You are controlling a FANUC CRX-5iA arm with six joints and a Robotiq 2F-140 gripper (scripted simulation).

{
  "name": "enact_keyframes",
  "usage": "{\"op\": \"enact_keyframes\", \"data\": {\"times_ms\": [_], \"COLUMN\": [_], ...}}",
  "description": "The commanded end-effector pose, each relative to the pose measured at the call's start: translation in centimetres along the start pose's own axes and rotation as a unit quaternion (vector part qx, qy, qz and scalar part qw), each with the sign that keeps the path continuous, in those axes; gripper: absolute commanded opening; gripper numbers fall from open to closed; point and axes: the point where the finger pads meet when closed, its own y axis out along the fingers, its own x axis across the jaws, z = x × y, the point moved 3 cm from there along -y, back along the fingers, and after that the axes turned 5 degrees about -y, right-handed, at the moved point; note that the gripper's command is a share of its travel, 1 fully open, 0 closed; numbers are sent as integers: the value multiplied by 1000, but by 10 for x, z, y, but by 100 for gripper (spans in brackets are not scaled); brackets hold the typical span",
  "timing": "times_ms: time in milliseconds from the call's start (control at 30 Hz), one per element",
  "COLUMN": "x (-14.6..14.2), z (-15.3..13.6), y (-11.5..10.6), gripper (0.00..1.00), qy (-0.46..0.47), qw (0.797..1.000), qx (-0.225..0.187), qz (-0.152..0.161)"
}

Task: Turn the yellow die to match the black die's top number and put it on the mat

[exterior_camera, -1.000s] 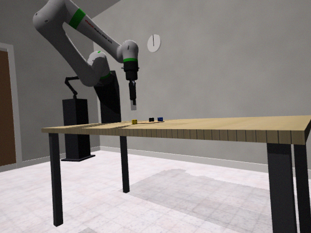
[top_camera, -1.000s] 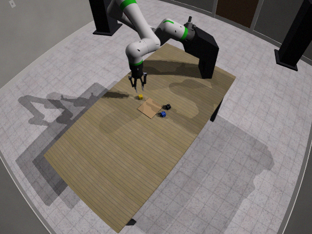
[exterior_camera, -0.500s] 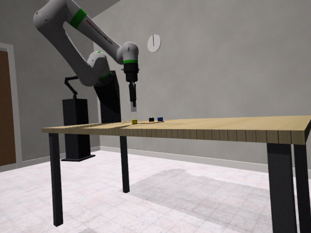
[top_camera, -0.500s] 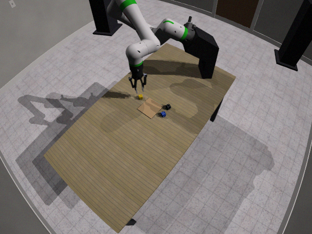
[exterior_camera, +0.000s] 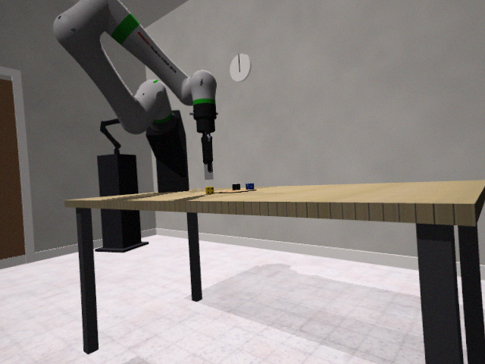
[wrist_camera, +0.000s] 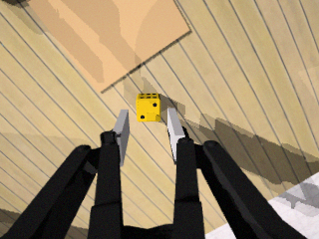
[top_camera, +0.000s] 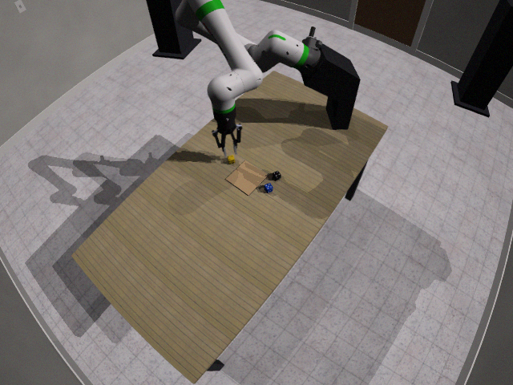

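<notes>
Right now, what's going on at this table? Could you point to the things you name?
The Robotiq gripper (top_camera: 230,154) (exterior_camera: 208,175) (wrist_camera: 148,119) hangs partly open above the yellow die (top_camera: 231,159) (exterior_camera: 209,190) (wrist_camera: 149,108), holding nothing. That die sits on the wooden table (top_camera: 232,249) (exterior_camera: 333,196) (wrist_camera: 45,117), off the tan mat (top_camera: 247,179) (wrist_camera: 150,30). The black die (top_camera: 276,176) (exterior_camera: 236,186) and blue die (top_camera: 268,188) (exterior_camera: 249,186) are near the mat's far side from it. The yellow die still needs placing on the mat.

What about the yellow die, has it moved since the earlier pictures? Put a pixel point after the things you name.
No. In the top view, the yellow die (top_camera: 231,159) (exterior_camera: 209,190) (wrist_camera: 149,108) sits off the mat (top_camera: 247,178) (exterior_camera: 237,191) (wrist_camera: 145,30), at the same gap from its nearest corner as before.
</notes>
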Motion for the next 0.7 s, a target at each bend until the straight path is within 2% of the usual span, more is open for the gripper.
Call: {"op": "enact_keyframes", "data": {"times_ms": [0, 667], "x": [0, 0], "z": [0, 0], "y": [4, 20], "gripper": [28, 28], "qy": [0, 0], "qw": [1000, 1000], "qx": [0, 0], "qz": [-1, -1]}}
